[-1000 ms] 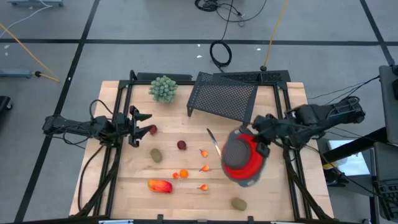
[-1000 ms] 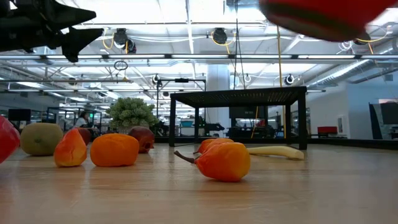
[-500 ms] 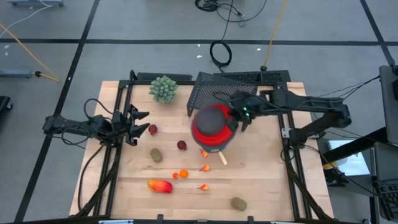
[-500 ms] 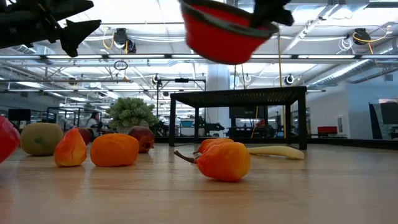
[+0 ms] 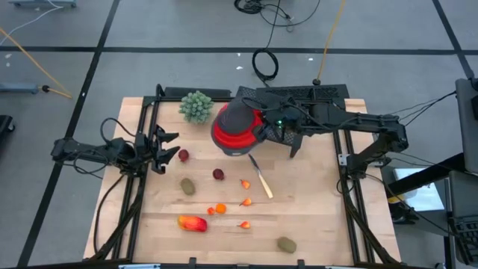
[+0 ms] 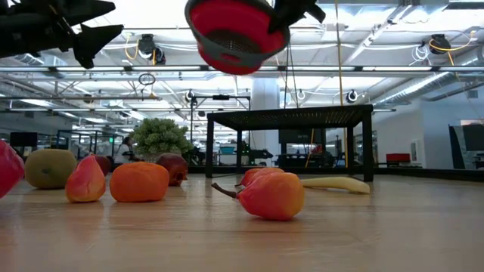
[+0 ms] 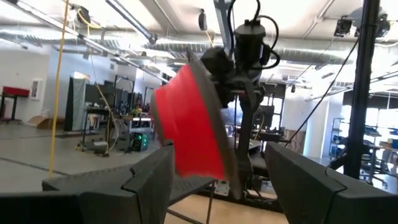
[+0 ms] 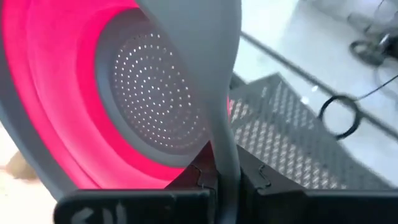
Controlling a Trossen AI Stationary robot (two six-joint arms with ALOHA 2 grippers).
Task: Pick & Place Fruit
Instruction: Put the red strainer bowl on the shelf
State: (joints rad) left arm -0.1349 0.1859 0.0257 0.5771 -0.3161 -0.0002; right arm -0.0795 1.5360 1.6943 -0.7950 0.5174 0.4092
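Observation:
A red colander (image 5: 237,128) with a grey rim and a grey perforated base hangs high over the table's far middle, held by my right gripper (image 5: 273,131). It also shows in the low view (image 6: 231,30) and the left wrist view (image 7: 189,124). On the table lie the fruit: a dark red ball (image 5: 218,174), a brownish-green oval (image 5: 187,185), a second oval (image 5: 286,243), a red-orange-yellow oblong (image 5: 193,223) and small orange bits (image 5: 218,209). My left gripper (image 5: 166,152) waits open at the table's left, raised off the wood. My right gripper pinches the colander's grey handle (image 8: 222,149) between its two fingers. It comes from the table's right, slanting down. The colander is lifted clear of the table and tipped, its mouth turned toward the near edge.
A black mesh rack (image 5: 278,112) stands at the far edge, just under and behind the colander. A pale green knobbly bunch (image 5: 196,106) sits at the far left. A slim knife (image 5: 261,178) lies mid-table. A small dark red piece (image 5: 183,155) lies beside my left gripper.
My right gripper has carried the colander from above the table's right near part toward the far edge and the left, rising a little and turning. The colander has swung with it, staying clear of the table. The knife it covered now shows.

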